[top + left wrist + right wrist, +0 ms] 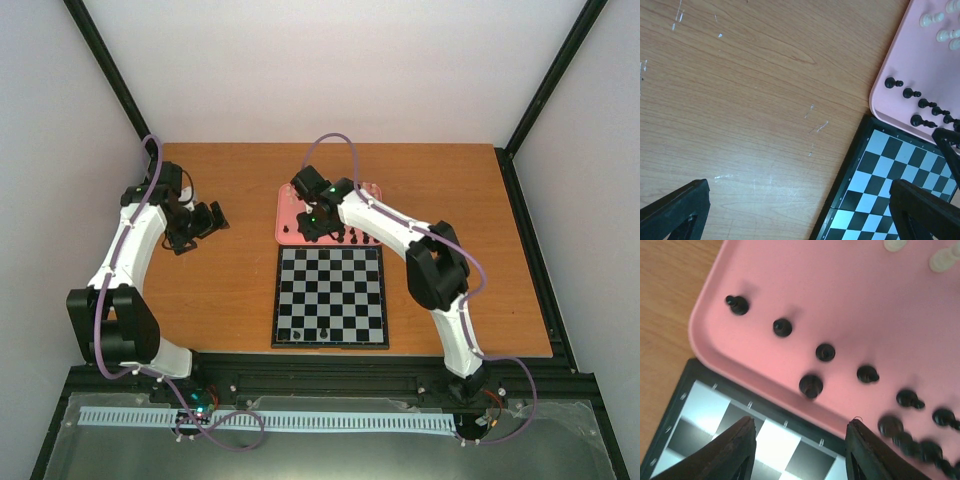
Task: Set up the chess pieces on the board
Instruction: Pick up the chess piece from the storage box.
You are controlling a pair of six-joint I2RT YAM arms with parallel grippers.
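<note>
Right wrist view: right claw spread, empty, aimed at black chess piece on pink tray, likely for pickup.

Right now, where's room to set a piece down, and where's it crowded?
Free: most of the black-and-grey chessboard, beyond the few black pieces on its near row; the wooden table left of it, below the left gripper. Crowded: the near edge of the pink tray, lined with black chessmen under the right gripper.

Left arm and right arm: white links, bulky black joint housings. Purple cable loops along each. Green light near right wrist. Right gripper: matte black wedge fingers.
</note>
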